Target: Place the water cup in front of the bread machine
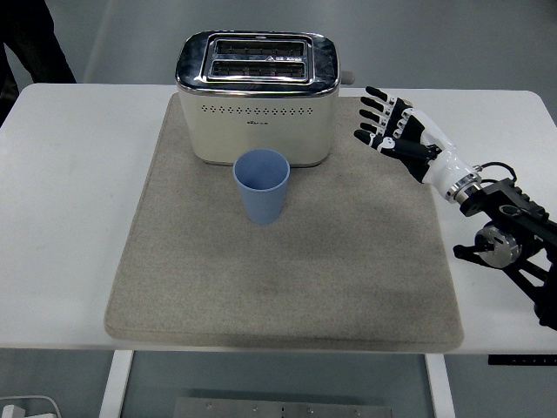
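The right hand (393,131) hung above the far right part of the grey mat (287,296), fingers spread and straight, holding nothing. Its black forearm (513,252) ran back toward the tabletop's right edge and left the picture at the right side.

Well to the left of the hand, and a little nearer the camera, the blue water cup (261,185) stood upright on the mat, mouth up, nothing touching it. The cup sat just in front of the cream bread machine (258,97) (a two-slot toaster with a shiny top), roughly centred on its front face; whether cup and machine actually touched could not be told. The bread machine itself lay to the left of the hand and slightly farther back, with a clear strip of mat between its right side and the fingertips.

Around the hand there was bare room: open mat below and in front of it, and plain white tabletop (78,218) beyond the mat's right edge. The mat's near edge came almost to the tabletop's near edge, and a wide band of white ran down the left side too. At the far left corner of the picture, well away from the hand, a person's dark clothing (30,39) showed behind the tabletop
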Motion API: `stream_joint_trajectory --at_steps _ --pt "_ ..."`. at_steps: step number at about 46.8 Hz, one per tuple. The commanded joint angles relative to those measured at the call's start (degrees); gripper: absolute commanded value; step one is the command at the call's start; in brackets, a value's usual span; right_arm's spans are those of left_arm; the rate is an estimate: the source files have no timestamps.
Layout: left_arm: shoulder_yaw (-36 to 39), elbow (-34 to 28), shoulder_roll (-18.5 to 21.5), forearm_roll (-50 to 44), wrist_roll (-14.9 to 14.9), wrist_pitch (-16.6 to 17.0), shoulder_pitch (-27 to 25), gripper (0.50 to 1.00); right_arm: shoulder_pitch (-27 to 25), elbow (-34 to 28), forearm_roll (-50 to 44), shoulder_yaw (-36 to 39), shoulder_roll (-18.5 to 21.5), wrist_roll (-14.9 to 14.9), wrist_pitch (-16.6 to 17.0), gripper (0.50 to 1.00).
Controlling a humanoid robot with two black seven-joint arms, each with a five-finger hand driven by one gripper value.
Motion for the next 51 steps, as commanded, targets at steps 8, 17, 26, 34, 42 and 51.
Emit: stream_joint_trajectory --at_steps 8,17,26,34,42,51 --pt "0.00 0.01 0.00 0.09 0.00 -0.02 -0.01 1.000 2.78 -2.22 3.16 -0.06 -1.31 -0.18 -0.18 0.926" --pt "0.00 0.01 0.00 0.09 0.00 -0.02 -0.01 1.000 5.68 -6.96 5.97 -0.50 -0.69 -6.93 0.69 0.926" --pt "0.09 0.01 0.00 0.09 0.00 -0.11 -0.01 1.000 7.97 -10.39 8.87 -1.20 0.63 -11.78 2.28 0.924" --pt "0.09 -0.34 0.00 0.09 0.00 -0.11 -0.10 1.000 10.17 -13.12 9.93 -1.38 1.85 -13.18 4.21 0.926" --pt "0.09 -0.69 0.00 0.09 0.00 -0.11 -0.01 1.000 12.81 -17.16 10.11 -1.29 5.01 -15.03 4.65 0.926" --pt "0.00 -0.69 0.00 0.09 0.00 -0.11 -0.10 1.000 13.16 -19.36 12.48 -0.15 8.45 -15.12 3.86 0.924"
